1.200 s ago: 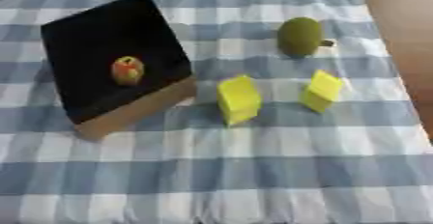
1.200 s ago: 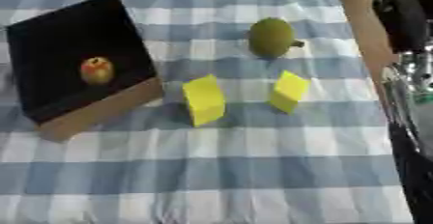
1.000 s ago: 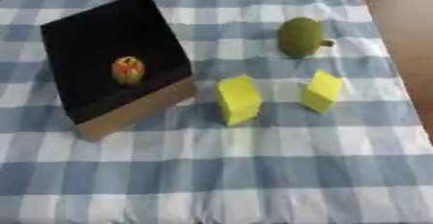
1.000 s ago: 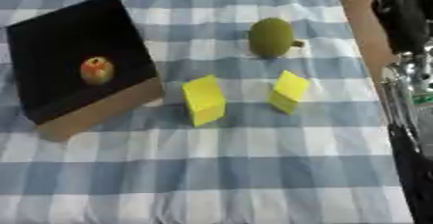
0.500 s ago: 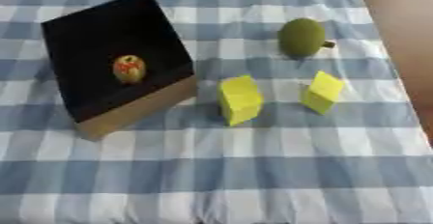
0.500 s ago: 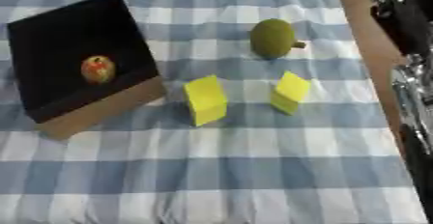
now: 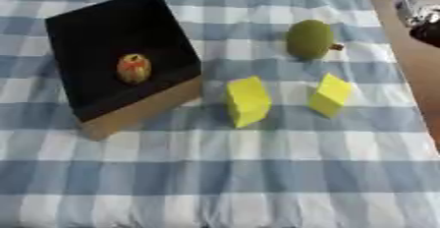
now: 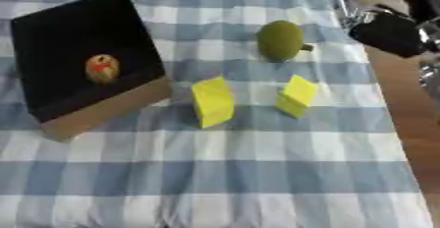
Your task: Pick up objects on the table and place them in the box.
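A black box [image 7: 112, 119] with a cardboard-coloured outer wall sits at the left, and a small red-and-yellow fruit [image 7: 133, 68] lies inside it. A green fruit [image 7: 309, 39] with a short stem rests on the checked cloth at the upper right. Two yellow blocks stand in the middle: a larger one [image 7: 247, 100] beside the box's corner and a smaller one [image 7: 330, 94] to its right. My right hand [image 8: 391, 33], black with silver parts, hangs at the upper right, just right of the green fruit and apart from it. It holds nothing. My left hand is out of sight.
The blue-and-white checked cloth [image 7: 215, 183] covers the table. A brown strip of bare table [image 8: 412, 124] runs along the right side past the cloth's edge. The near half of the cloth carries nothing.
My right arm has moved from the right edge up and inward to the upper right, closer to the green fruit. The objects on the cloth have stayed put.
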Controlling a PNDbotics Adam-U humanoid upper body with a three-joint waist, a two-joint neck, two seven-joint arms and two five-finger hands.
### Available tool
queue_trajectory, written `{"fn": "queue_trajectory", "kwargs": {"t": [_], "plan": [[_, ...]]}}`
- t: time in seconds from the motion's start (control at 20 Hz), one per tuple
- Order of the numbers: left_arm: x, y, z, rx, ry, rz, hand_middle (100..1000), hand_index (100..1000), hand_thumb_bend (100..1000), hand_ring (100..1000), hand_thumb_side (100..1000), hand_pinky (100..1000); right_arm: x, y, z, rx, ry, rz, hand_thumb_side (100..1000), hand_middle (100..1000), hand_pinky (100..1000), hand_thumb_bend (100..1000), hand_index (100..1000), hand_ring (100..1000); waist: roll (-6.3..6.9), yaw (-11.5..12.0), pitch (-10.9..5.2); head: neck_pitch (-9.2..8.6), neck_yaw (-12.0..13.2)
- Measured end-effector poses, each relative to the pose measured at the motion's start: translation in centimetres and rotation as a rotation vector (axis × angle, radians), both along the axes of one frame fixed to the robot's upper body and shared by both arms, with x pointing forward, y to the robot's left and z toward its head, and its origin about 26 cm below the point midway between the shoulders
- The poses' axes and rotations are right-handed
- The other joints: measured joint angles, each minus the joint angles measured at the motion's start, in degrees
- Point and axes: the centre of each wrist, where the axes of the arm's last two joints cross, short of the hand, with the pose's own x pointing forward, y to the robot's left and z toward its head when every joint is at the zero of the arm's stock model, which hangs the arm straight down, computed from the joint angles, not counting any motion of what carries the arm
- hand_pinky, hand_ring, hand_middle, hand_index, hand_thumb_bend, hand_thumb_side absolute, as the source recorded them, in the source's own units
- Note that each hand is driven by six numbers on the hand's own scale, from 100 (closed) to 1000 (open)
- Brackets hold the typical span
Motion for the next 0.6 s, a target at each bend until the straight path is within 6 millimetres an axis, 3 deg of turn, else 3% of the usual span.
{"fn": "queue_trajectory", "kwargs": {"t": [0.3, 0.6], "plan": [[0.0, 0.0, 0.0, 0.008, 0.002, 0.0, 743, 811, 474, 829, 677, 761, -0.2, 0.7, 2.0, -0.279, 0.016, -0.051, 448, 807, 846, 100, 907, 854, -0.06, 0.69, 0.0, 0.05, -0.36], [0.0, -0.1, 0.0, 0.013, 0.004, -0.009, 743, 811, 474, 830, 677, 761, -0.5, 0.8, 3.5, -0.439, 0.059, -0.074, 513, 822, 856, 100, 919, 870, -0.06, 1.36, 0.0, 0.09, -0.94]]}}
